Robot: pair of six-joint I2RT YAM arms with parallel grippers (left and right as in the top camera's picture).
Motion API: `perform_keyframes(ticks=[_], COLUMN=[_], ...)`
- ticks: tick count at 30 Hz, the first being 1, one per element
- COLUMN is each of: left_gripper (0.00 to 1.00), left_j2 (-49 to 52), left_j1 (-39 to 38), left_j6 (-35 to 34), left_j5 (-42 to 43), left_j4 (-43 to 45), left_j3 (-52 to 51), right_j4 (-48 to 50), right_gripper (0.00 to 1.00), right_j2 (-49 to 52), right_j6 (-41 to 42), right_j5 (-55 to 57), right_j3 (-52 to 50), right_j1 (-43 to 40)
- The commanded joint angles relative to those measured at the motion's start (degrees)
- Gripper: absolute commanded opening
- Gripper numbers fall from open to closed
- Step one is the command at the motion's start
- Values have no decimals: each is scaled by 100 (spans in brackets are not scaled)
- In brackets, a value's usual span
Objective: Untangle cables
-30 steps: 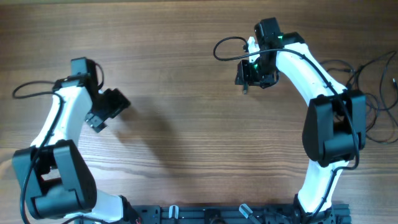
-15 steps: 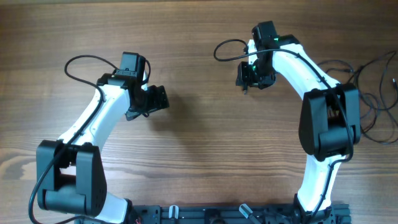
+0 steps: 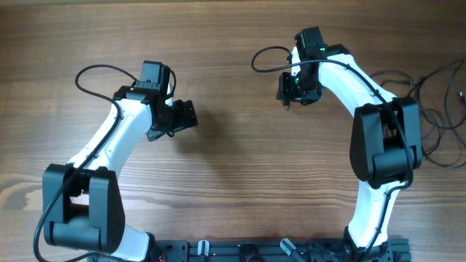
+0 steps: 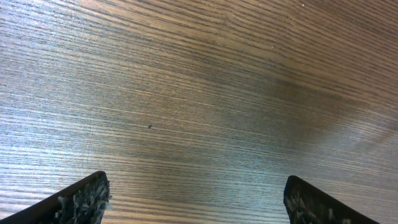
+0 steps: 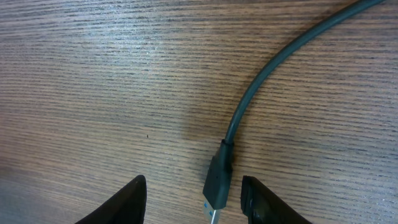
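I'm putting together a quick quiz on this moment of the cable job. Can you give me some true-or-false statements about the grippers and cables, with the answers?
1. The left gripper is open, with only the bare wooden table between its fingers. True.
2. The bunch of thin cables lies at the table's left edge. False: it lies at the right edge, beyond the right arm.
3. A plug-ended cable has its plug between the fingers of the right gripper. True.
4. Both grippers are shut on the same cable. False: both are open, and no cable shows in the left wrist view.
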Motion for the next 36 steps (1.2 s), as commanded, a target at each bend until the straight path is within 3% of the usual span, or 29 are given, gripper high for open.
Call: perform_keyframes(ticks=[1, 9, 10, 14, 17, 29, 36], left_gripper=[92, 92, 92, 93, 92, 93, 93], left_j2=[-94, -94, -94, -94, -94, -94, -94], left_j1=[-17, -17, -17, -17, -17, -17, -17], left_j6=[114, 114, 114, 114, 114, 116, 114], left_j5=[28, 28, 28, 28, 28, 28, 28], left_j4=[-7, -7, -7, -7, -7, -70, -70], left_j3=[-4, -4, -4, -4, -4, -4, -4], right_j4=[63, 334, 337, 328, 326, -151, -723], right_gripper=[51, 51, 47, 15, 5, 4, 4], right_j2=[144, 144, 144, 144, 144, 7, -1327], right_j6=[111, 407, 407, 409, 409, 61, -39], right_j5=[118, 109, 111, 63, 2, 354, 1703], right_j3=[-129, -516, -518, -518, -518, -339, -136], right_j1=[22, 68, 74, 81, 85, -157, -1213])
